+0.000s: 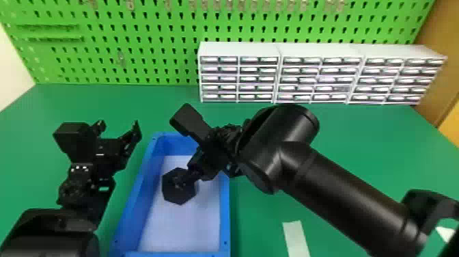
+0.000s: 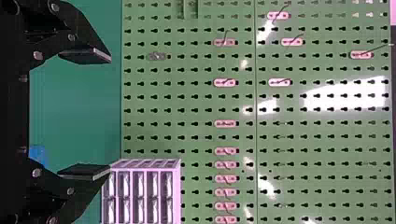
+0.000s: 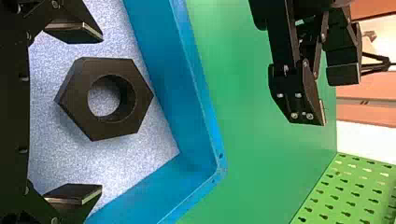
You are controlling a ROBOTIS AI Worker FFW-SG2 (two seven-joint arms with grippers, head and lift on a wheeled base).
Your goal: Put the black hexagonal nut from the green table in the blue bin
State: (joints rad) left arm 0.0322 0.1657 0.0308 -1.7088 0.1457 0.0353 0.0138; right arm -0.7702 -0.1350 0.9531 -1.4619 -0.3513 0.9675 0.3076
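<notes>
Nearest, the right claw [image 3: 102,112] stands wide over the bin, its two flat fingers well apart and neither touching the black hexagonal nut [image 3: 77,95]. Just past them, the nut is within the blue bin [image 3: 173,84], near one long wall; whether it rests flat on the pale floor [image 1: 184,225] or is slightly above it, I cannot tell. It looks rigid and thick-walled, so squeezing should do no harm; its weight depends on the material, solid if metal, modest if plastic. The smooth faces might slip under a light pinch. Were it to need another hold, I would take two opposite flats, pads parallel and low on the sides; pinching corners would probably make it twist. Beyond the bin wall, the left claw [image 2: 109,114] is also spread and empty above the green tabletop [image 1: 369,136]. Farther back are white drawers [image 1: 239,49] and a green pegboard [image 1: 136,51].
</notes>
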